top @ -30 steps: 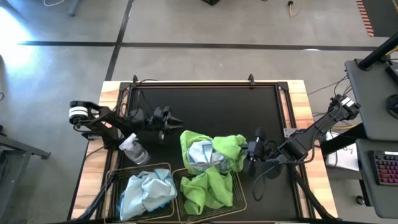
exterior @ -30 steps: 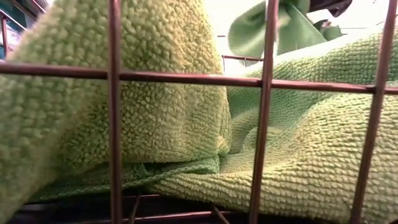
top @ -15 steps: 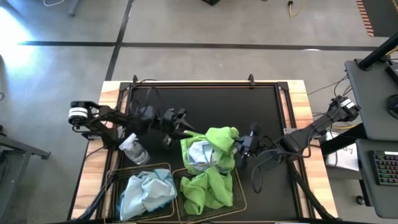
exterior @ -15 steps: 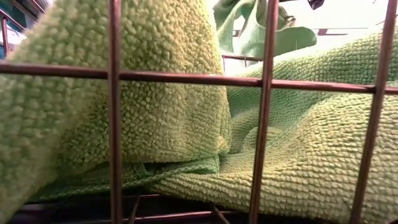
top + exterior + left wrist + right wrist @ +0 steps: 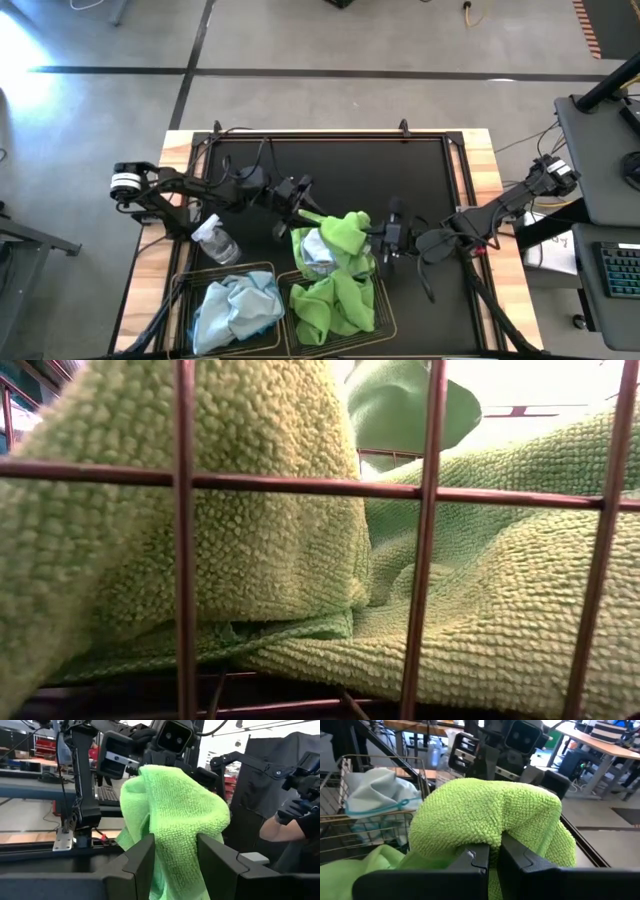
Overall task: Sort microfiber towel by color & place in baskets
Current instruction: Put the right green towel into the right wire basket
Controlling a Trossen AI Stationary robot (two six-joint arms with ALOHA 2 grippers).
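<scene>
- Lime green microfiber towel (image 5: 345,232), bunched and lifted above the black mat (image 5: 400,180), draped over a pale blue towel (image 5: 318,248) underneath, just behind the right-hand basket.
- Pinched at one edge by the right gripper (image 5: 378,238), fingers clenched on the green fold; in the right wrist view, cloth (image 5: 485,815) bulging over the two dark fingers (image 5: 475,860).
- Flanked on the far side by the left gripper (image 5: 305,205), fingers (image 5: 137,862) parted with the green cloth (image 5: 175,805) between them; whether pressing on it, cannot tell.
- Two wire baskets at the table's near edge, side by side: left basket (image 5: 185,285) holding a crumpled pale blue towel (image 5: 235,308), right basket (image 5: 385,318) holding another lime green towel (image 5: 330,305).
- Low view filled by green towel (image 5: 260,560) behind bronze mesh bars (image 5: 185,540), with the lifted cloth (image 5: 400,405) above.
- Small clear spray bottle (image 5: 215,240) on the mat, near the left basket's far corner.
- A person's arm (image 5: 285,827) beyond the table in the left wrist view.
</scene>
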